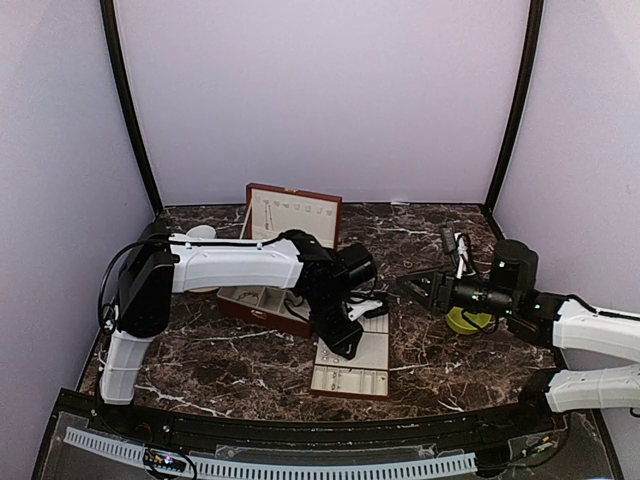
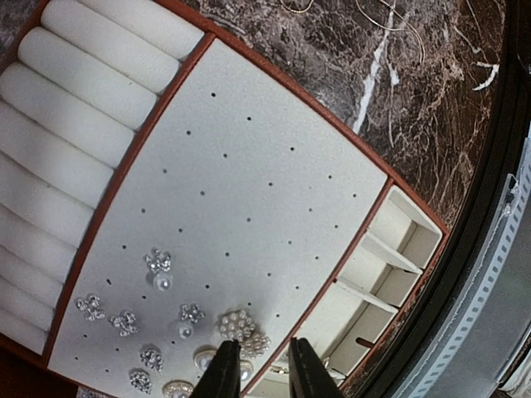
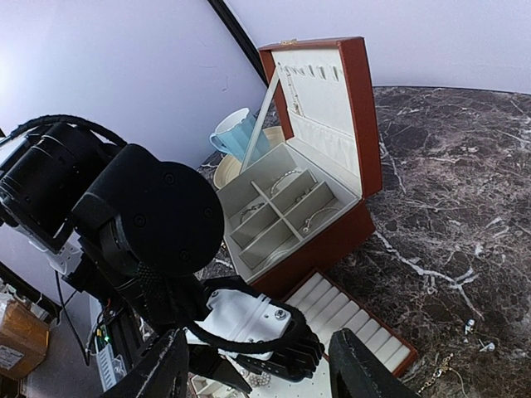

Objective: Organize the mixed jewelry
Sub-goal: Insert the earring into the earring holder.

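Several studs (image 2: 158, 262) on tray (image 2: 249, 166), L tool (image 2: 264, 371) over them

Open brown box (image 3: 332, 236) beside cream tray (image 2: 274, 207); mug (image 3: 236, 133), possibly bowl (image 3: 226, 172).

My L gripper (image 2: 261, 375) hung low over the tray (image 2: 299, 103), fingertips (image 2: 224, 371) a narrow gap apart at the btm edge. Just ahead lay a cluster of studs (image 2: 242, 325) on the perforated centre panel (image 2: 265, 191): pearl ones & sparkly flower shapes, ten or so, all in one corner. Ring rolls (image 2: 75, 108) ran along the left and small compartments (image 2: 390, 257) along the right. Beyond the rim, on the marble table (image 2: 440, 124), lay a thin chain (image 2: 406, 33), possibly two; too faint to tell.
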Motion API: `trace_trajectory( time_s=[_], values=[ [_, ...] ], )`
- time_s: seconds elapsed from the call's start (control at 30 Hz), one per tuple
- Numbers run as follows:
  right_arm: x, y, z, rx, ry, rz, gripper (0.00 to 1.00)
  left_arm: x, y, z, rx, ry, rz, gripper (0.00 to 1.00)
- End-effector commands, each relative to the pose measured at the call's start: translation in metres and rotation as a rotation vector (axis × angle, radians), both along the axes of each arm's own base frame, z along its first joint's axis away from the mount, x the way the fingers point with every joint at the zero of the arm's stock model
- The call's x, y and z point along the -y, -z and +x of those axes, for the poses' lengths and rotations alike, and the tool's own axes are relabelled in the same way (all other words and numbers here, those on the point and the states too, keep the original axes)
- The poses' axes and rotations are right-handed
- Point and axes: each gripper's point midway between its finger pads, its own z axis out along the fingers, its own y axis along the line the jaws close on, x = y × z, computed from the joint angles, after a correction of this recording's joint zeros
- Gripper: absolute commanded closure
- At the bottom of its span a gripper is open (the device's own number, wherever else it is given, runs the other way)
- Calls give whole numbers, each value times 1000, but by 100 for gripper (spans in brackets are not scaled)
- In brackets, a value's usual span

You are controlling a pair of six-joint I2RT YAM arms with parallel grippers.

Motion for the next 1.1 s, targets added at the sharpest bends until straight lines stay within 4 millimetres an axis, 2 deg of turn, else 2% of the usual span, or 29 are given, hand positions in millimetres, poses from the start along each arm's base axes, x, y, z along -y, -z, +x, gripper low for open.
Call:
trace_trajectory(
  time_s=[0.0, 0.1, 0.13, 0.23, 0.27, 0.3, 0.4, 0.43, 0.47, 0.5, 0.53, 0.57, 0.6, 0.63, 0.67, 0.7, 0.73, 0.87, 0.93, 0.97, 1.07],
  values=[
    [4, -6, 3, 26, 26, 19, 42, 5, -23, -3, 12, 6, -45, 76],
    [5, -6, 3, 25, 31, 17, 42, 2, -33, -3, 31, 4, -58, 76],
    [5, -6, 3, 24, 34, 16, 42, -1, -30, -2, 42, -1, -54, 76],
    [6, -6, 5, 17, 43, 8, 42, -4, -46, 3, 101, -17, -100, 75],
    [7, -5, 5, 13, 46, 3, 42, -7, -44, 7, 127, -27, -101, 75],
    [6, -4, 5, 8, 45, -3, 42, -8, -55, 10, 151, -36, -126, 75],
    [6, 4, 6, -22, 48, -35, 42, -17, -59, 24, 213, -82, -156, 74],
    [7, 9, 7, -36, 49, -50, 42, -20, -69, 27, 230, -98, -178, 74],
    [6, 13, 6, -53, 47, -63, 42, -26, -66, 35, 246, -122, -185, 73],
    [6, 19, 6, -71, 45, -79, 42, -30, -79, 46, 274, -154, -227, 73],
    [6, 24, 5, -90, 44, -94, 43, -38, -74, 48, 276, -170, -222, 73],
    [5, 29, 3, -106, 42, -106, 43, -42, -89, 61, 307, -208, -274, 73],
    [3, 33, 2, -123, 41, -119, 43, -51, -83, 63, 303, -224, -270, 73],
    [1, 38, 0, -139, 38, -137, 44, -56, -100, 77, 330, -265, -328, 73],
    [-3, 44, -3, -153, 38, -162, 44, -65, -102, 79, 337, -284, -343, 73],
    [-8, 47, -6, -163, 34, -181, 45, -75, -101, 92, 344, -322, -362, 73],
    [-12, 52, -8, -177, 31, -202, 45, -81, -110, 97, 362, -340, -390, 73],
    [-39, 71, -20, -246, -11, -263, 49, -115, -123, 132, 426, -435, -437, 71],
    [-55, 77, -26, -274, -37, -280, 52, -140, -130, 157, 487, -507, -436, 70],
    [-62, 80, -28, -289, -47, -288, 53, -149, -134, 161, 506, -524, -439, 70],
    [-79, 89, -35, -328, -73, -316, 56, -186, -147, 188, 591, -622, -450, 65]
  ],
)
